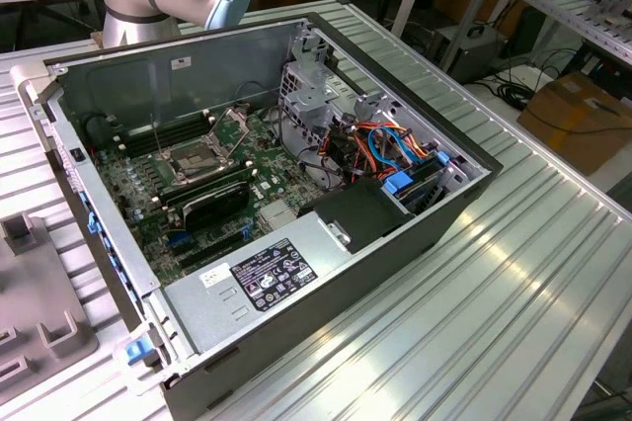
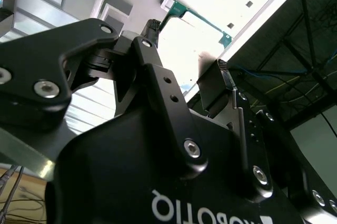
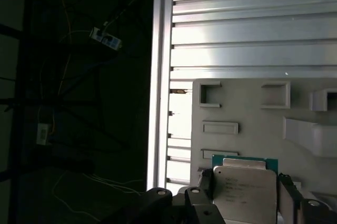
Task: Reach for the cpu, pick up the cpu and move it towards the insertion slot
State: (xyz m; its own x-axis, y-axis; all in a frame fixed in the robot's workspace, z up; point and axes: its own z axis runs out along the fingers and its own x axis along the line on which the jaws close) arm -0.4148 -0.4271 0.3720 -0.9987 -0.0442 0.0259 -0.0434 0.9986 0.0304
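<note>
Pincer (image 3: 246, 183), first wrist view: it is closed, jaws gripping the cpu (image 3: 245, 197) by its two edges. The cpu is held above a grey fixture plate (image 3: 247, 129) on the ribbed tabletop (image 3: 253, 24). Judged stage: the cpu is grasped and lifted; carrying it to the slot remains. Exterior view: the insertion slot (image 1: 195, 159) sits inside the open computer case (image 1: 178, 75).

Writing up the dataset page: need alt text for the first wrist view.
A square processor, silver lid on a green board, is on or just above a grey moulded tray, with the black gripper right at it. The tray rests on a ribbed metal table; past the table's edge is darkness with loose cables.
</note>
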